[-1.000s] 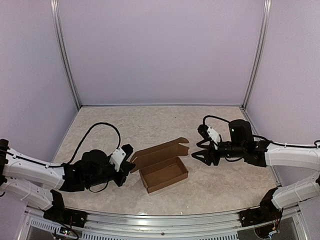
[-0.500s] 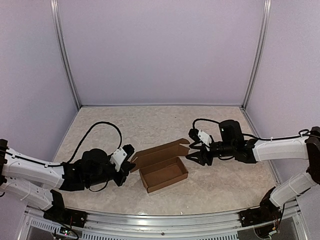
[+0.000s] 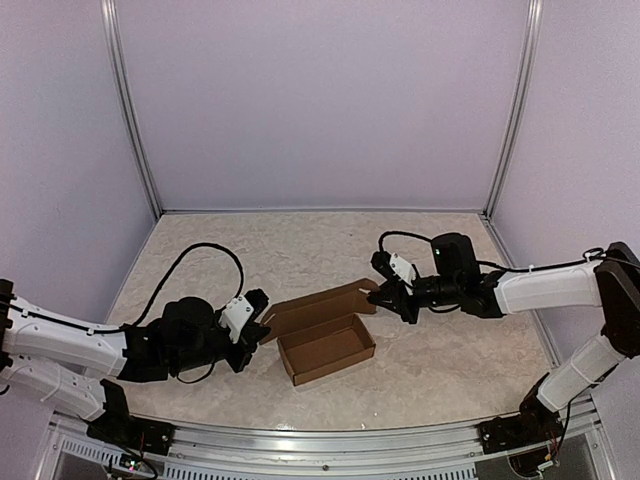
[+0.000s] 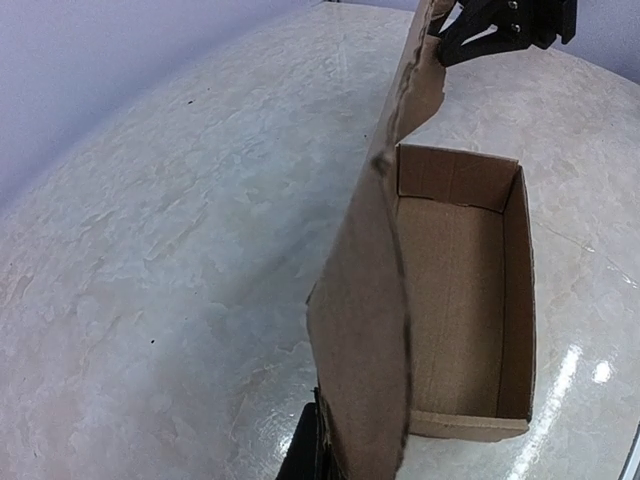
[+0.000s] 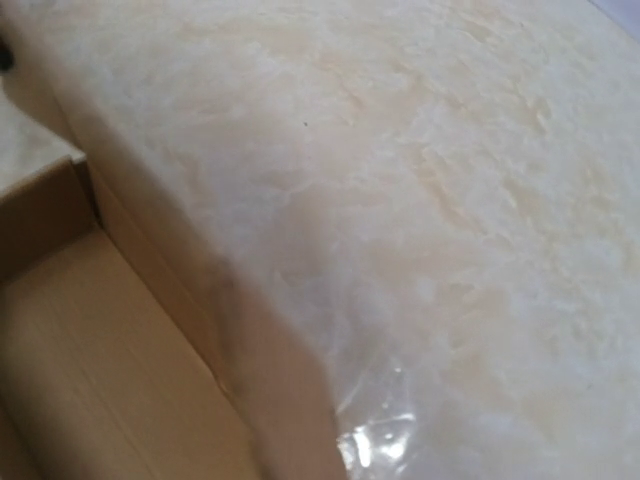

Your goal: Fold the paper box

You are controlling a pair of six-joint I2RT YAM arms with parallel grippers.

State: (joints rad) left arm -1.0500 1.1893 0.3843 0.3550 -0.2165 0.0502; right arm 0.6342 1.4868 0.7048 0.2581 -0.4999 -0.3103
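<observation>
You have the paper box [image 3: 325, 348] sitting open-topped near the middle of the table [image 3: 300, 245], a little toward the near edge, between your two arms. Its lid flap [image 3: 315, 303] stands up along the far side and runs from lower left to upper right.

Your left gripper [image 3: 258, 325] is at the left end of that flap with its jaws pressed together on the cardboard. In the left wrist view the flap [image 4: 370, 300] rises edge-on straight out of the camera's foreground, one dark finger [image 4: 303, 450] shows beside its base, and the box's open inside [image 4: 460, 300] lies to the right of it.

Your right gripper [image 3: 380, 297] reaches in from the right and meets the small tab at the flap's right end. The left wrist view shows it [image 4: 450, 40] touching the flap's far tip. Its jaws look narrow, but you cannot tell whether they actually pinch the tab. The right wrist view is blurred, showing the box's open inside, the flap and pale table [image 5: 420, 150].
</observation>
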